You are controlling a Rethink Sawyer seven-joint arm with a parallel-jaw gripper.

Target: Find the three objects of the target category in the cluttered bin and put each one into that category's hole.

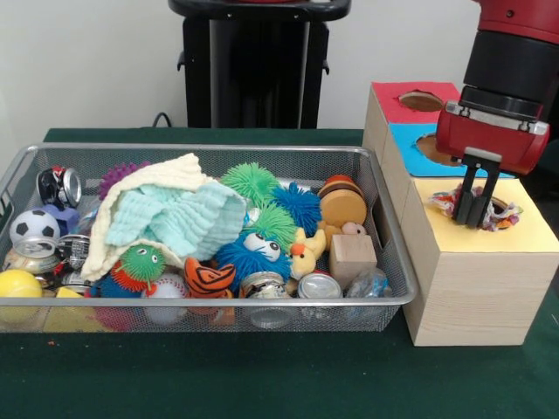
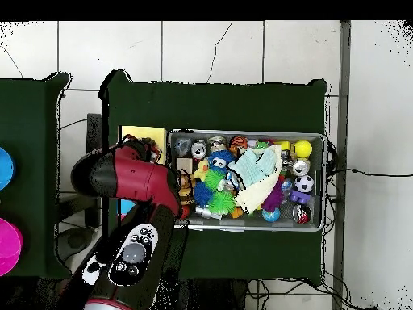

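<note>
The wire mesh bin [image 1: 210, 302] sits on the green table, full of toys, cans and balls; it also shows in the overhead view [image 2: 246, 227]. A polka-dot cloth [image 1: 444, 202] lies bunched over the round hole in the yellow top [image 1: 524, 231] of the wooden box. My gripper [image 1: 476, 208] hangs at a slant into that hole, its fingers close together with the cloth bunched around them. In the overhead view my arm covers most of the yellow top [image 2: 141, 132]. No other polka-dot cloth shows in the bin.
A cream waffle cloth [image 1: 118, 218] and a mint-green waffle cloth [image 1: 179, 216] lie heaped in the bin's left half. The blue-topped hole [image 1: 435, 148] and the red-topped hole [image 1: 420, 100] are behind the yellow one. A wooden block [image 1: 352, 258] lies by the bin's right wall.
</note>
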